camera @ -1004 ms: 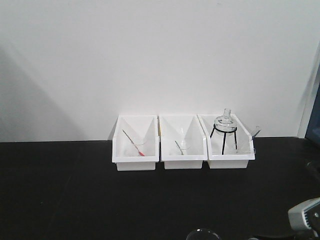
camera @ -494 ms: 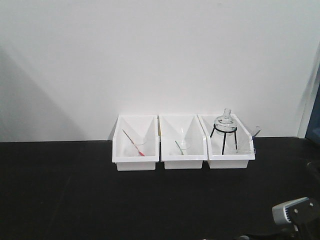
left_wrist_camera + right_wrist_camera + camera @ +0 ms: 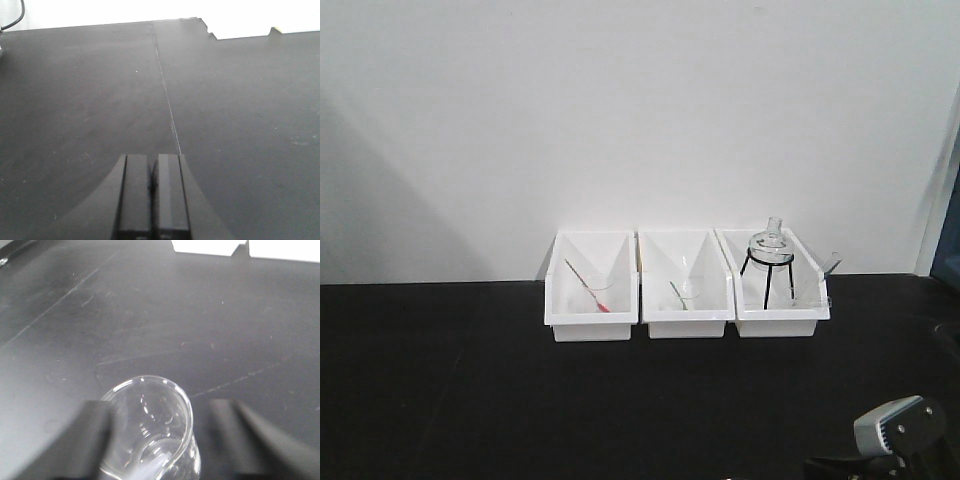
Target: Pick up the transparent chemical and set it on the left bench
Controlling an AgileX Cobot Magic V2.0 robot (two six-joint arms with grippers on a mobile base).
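Three white bins stand in a row at the worktop's (image 3: 440,380) far edge: the left bin (image 3: 591,286), the middle bin (image 3: 686,286) and the right bin (image 3: 776,284). Two hold one thin stirring rod each, one red-tipped (image 3: 587,288), one green-tipped (image 3: 677,294). One round glass flask (image 3: 768,243) sits on one black wire tripod (image 3: 767,276) in the right bin. One clear glass beaker (image 3: 150,432) shows in the right wrist view.

left pincer (image 3: 151,197) has flat dark rectangular fingers on a grey mount.
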